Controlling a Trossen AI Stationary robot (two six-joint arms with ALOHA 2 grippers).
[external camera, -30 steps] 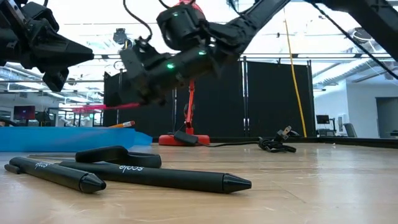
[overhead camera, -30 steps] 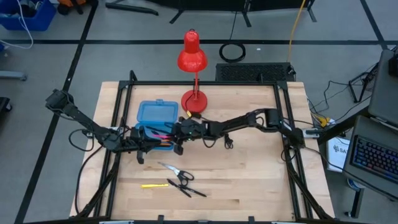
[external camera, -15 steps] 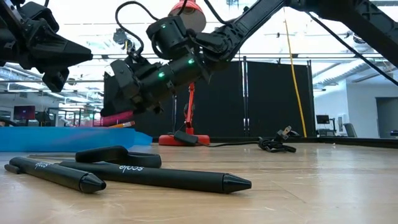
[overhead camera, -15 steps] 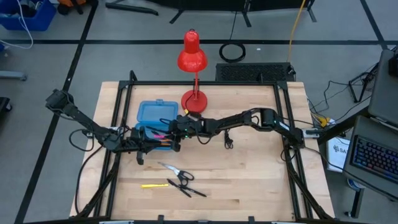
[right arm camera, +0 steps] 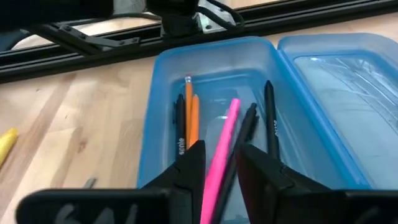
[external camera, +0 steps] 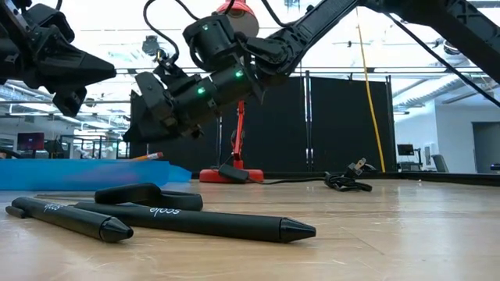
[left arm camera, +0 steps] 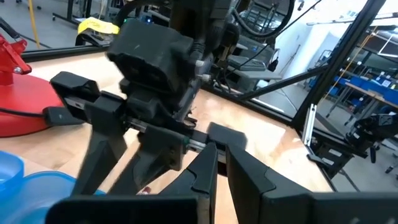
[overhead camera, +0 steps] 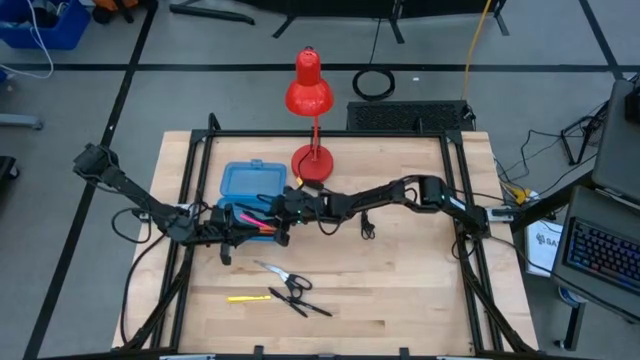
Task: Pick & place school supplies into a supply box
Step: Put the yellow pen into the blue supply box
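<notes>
The blue supply box (overhead camera: 235, 205) lies open left of the table's middle, its lid (overhead camera: 250, 181) flat on the far side. Inside it lie orange pencils (right arm camera: 190, 118), black pens (right arm camera: 269, 121) and a pink pencil (right arm camera: 225, 140). My right gripper (right arm camera: 222, 174) hovers open over the box's right end (overhead camera: 274, 220), with the pink pencil lying in the box below its fingers. My left gripper (overhead camera: 238, 234) waits shut and empty just in front of the box (left arm camera: 219, 174). Scissors (overhead camera: 284, 277), a yellow pencil (overhead camera: 248, 297) and two black pens (overhead camera: 302, 305) lie on the table near the front. My right gripper has its fingers above the pink pencil, with a gap wider than the pencil. The pencil rests inside the box.
A red desk lamp (overhead camera: 309, 95) stands behind the box, its base (overhead camera: 312, 162) close to the lid. A black cord (overhead camera: 366, 228) lies right of the middle. The table's right half is bare wood.
My right gripper has moved a little toward the table's left edge, over the box, and slightly down. The pink pencil, first sticking out level from it above the box, has tipped down and sunk out of the low view into the box.
</notes>
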